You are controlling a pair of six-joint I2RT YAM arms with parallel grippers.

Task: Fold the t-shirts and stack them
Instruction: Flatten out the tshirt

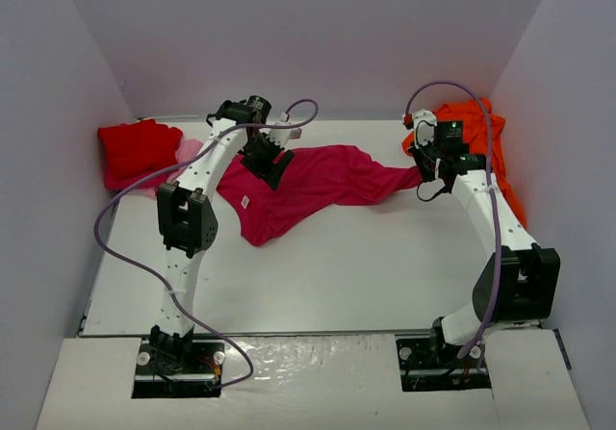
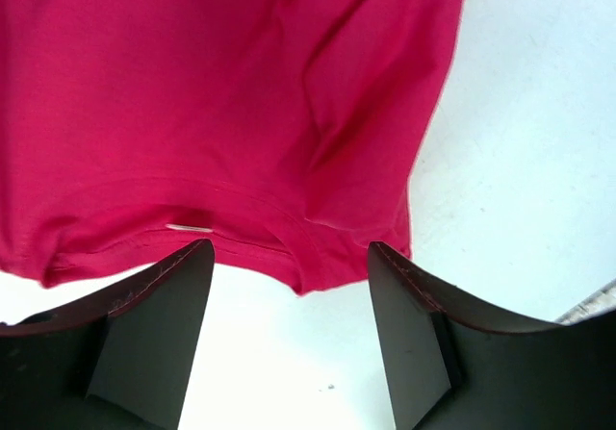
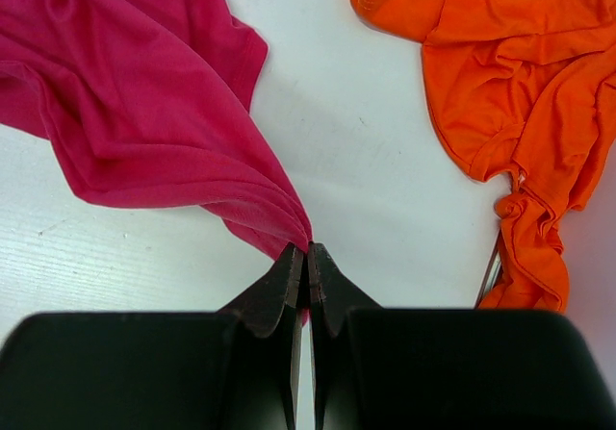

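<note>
Magenta shirt [image 1: 322, 178] lies crumpled across the far half of the table [image 1: 385, 266], gripped at one end only.

The right gripper [image 3: 307, 249] is clamped on the shirt's bunched right tip, near the orange shirt [image 3: 500, 64]. The left gripper [image 2: 290, 245] stands with jaws apart above the shirt's left part, with the hem and a small white label just ahead of its fingers; whether they touch the cloth cannot be told. From above, the left arm hides part of the magenta shirt and the right arm hides part of the orange one. The red shirt [image 1: 138, 146] sits at the far left, well apart.
</note>
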